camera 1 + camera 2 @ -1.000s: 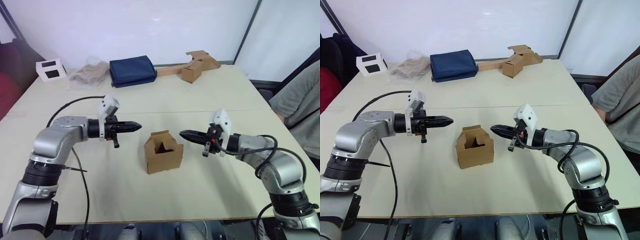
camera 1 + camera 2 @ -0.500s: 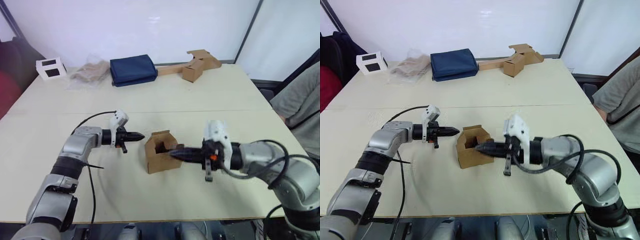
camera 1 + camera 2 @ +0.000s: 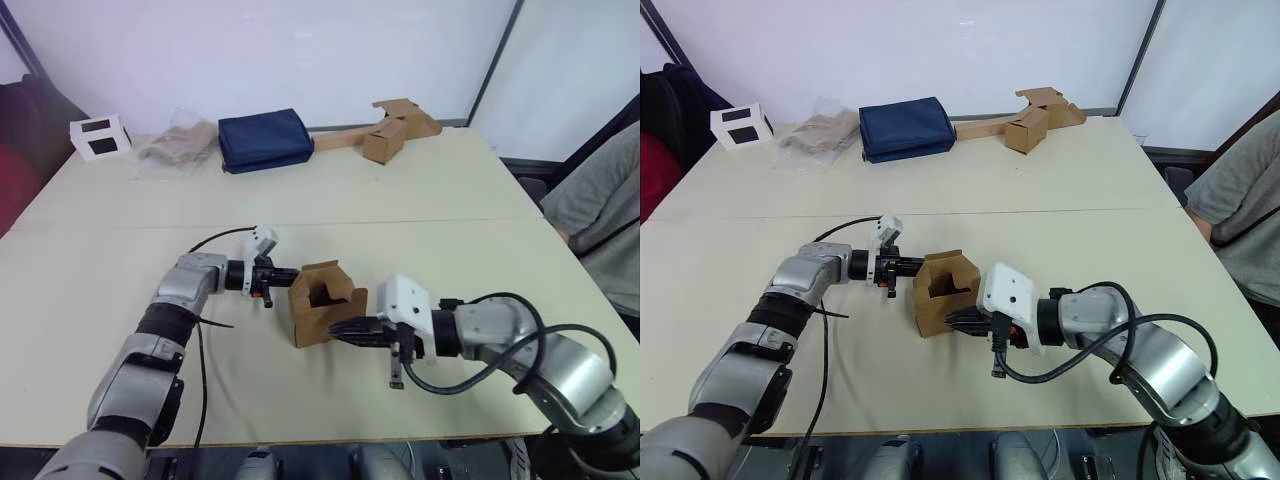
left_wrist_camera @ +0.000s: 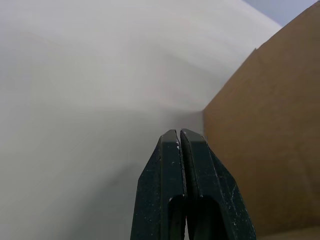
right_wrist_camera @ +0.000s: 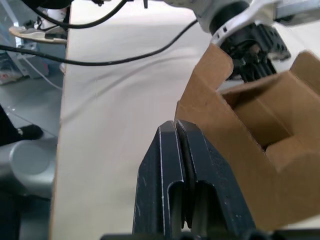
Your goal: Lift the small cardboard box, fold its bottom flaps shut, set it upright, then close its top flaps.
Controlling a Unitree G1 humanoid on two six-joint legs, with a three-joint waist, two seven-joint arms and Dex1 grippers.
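The small cardboard box stands on the table with its opening facing up. Its top flaps are raised and partly apart, and the bottom flaps are hidden underneath. My left gripper is shut, its tip against the box's upper left side; in the left wrist view its fingertips are pressed together beside the brown wall. My right gripper is shut too, its tip low at the box's front right corner. In the right wrist view the box sits just past the closed fingertips.
At the far side of the table lie a white box with black panels, a crumpled plastic bag, a folded navy cloth and a brown box joined to a long strip. A person sits at the right edge.
My left gripper has reached right until its tip meets the box's left side. My right gripper has moved across to the box's front right corner. The box has stayed in place.
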